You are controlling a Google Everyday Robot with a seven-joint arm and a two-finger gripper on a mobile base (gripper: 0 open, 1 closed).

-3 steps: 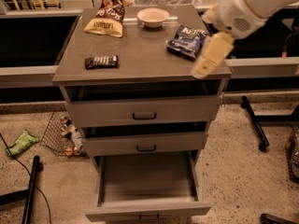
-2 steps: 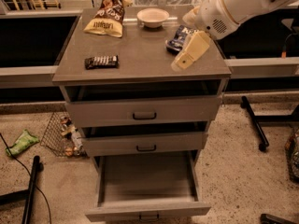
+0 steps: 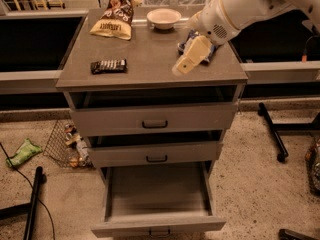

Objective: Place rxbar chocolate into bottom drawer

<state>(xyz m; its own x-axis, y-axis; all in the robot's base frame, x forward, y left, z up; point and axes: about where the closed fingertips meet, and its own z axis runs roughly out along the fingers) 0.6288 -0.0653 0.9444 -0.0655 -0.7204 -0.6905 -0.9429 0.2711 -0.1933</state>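
Observation:
The rxbar chocolate (image 3: 109,66), a dark flat bar with pale lettering, lies on the left front of the grey cabinet top (image 3: 150,74). My gripper (image 3: 183,66) hangs from the white arm over the right middle of the top, pointing down-left, about a hand's length to the right of the bar and apart from it. It holds nothing that I can see. The bottom drawer (image 3: 159,226) is pulled well out and its grey inside shows nothing in it. The two drawers above it are slightly open.
A blue chip bag (image 3: 184,45) lies partly hidden behind the gripper. A white bowl (image 3: 164,18) and a yellow-and-brown snack bag (image 3: 115,15) sit at the back of the top. A wire basket (image 3: 67,144) and black stand legs (image 3: 272,134) flank the cabinet.
The arm has swung left over the cabinet top, carrying the gripper from the right edge toward the middle, closer to the bar. The bar and drawers have not moved.

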